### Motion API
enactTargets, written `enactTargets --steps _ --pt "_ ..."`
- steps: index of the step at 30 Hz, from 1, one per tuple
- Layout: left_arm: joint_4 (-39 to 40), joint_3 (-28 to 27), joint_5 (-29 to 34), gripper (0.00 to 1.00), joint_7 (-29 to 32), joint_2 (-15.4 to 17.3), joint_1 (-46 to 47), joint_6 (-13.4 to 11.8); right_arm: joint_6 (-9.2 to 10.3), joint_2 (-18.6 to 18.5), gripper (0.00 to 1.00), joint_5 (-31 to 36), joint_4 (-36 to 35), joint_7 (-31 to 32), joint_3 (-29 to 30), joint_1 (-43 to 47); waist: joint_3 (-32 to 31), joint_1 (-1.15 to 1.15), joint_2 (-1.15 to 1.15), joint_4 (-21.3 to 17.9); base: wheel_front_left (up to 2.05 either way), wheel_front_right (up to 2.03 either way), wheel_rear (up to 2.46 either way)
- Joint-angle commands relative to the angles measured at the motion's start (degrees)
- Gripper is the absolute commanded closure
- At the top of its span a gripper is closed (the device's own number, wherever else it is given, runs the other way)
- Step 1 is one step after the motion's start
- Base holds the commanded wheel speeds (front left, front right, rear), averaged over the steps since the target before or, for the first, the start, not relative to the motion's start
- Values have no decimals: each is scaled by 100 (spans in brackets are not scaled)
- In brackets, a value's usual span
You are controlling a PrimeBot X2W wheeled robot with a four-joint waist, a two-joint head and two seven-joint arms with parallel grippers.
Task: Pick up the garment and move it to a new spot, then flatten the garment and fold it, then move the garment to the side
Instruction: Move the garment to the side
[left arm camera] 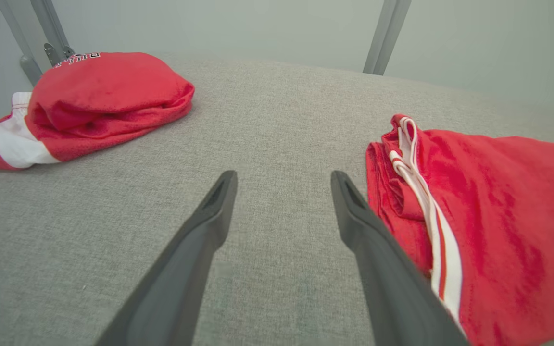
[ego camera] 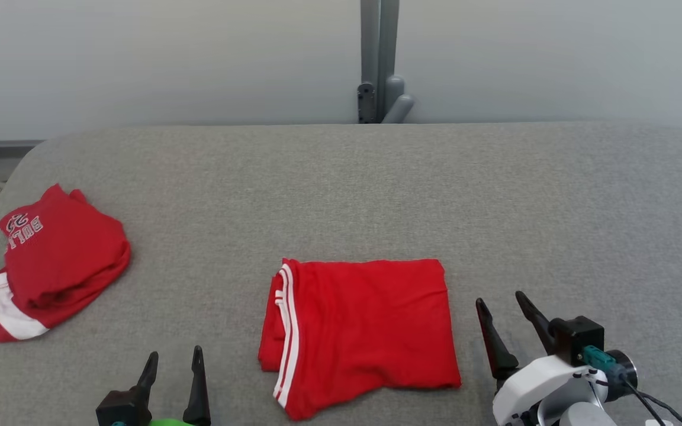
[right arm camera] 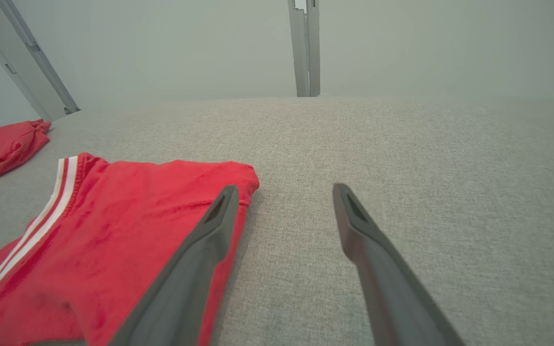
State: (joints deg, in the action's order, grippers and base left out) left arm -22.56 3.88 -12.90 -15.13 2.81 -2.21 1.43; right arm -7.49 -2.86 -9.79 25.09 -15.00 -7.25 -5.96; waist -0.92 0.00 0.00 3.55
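Left claw [ego camera: 175,353] and right claw [ego camera: 499,299] stand spread and empty, flanking the folded shorts [ego camera: 364,331] at six o'clock on the bench [ego camera: 376,189]; a one-sided pinch could drag layers apart.

Left gripper [ego camera: 175,353], two long dark tapered fingers, sits low at the left, pointing up the head view with its jaws spread wide. Right gripper [ego camera: 501,299], the same dark pair, is just as wide apart and leans up and to the left from its rounded white wrist housing [ego camera: 539,381]. A black block [ego camera: 578,336] with a teal plug rides on top.
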Motion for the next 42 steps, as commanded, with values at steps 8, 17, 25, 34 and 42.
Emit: enactTargets --steps 8,17,25,34,42 --pt "-1 45 -4 0 -1 17 115 11 1 -19 0 -6 534 -20 -337 -221 267 0 0 803 0 0 0" --pt "-9 107 -58 0 -2 17 176 -29 1 -17 0 -233 1585 -9 -492 -685 383 0 0 963 0 0 0" --pt "-36 215 -105 0 -1 18 233 -46 1 -14 2 -893 2278 236 -926 -1108 403 0 0 952 0 0 0" --pt "-83 138 -83 0 -1 16 91 -53 7 -126 100 -500 2378 -16 -823 -1304 253 0 0 369 0 0 0" --pt "-1 252 -168 0 -1 17 208 5 6 -191 100 -166 2216 -21 -415 -1166 188 0 0 -846 0 0 0"
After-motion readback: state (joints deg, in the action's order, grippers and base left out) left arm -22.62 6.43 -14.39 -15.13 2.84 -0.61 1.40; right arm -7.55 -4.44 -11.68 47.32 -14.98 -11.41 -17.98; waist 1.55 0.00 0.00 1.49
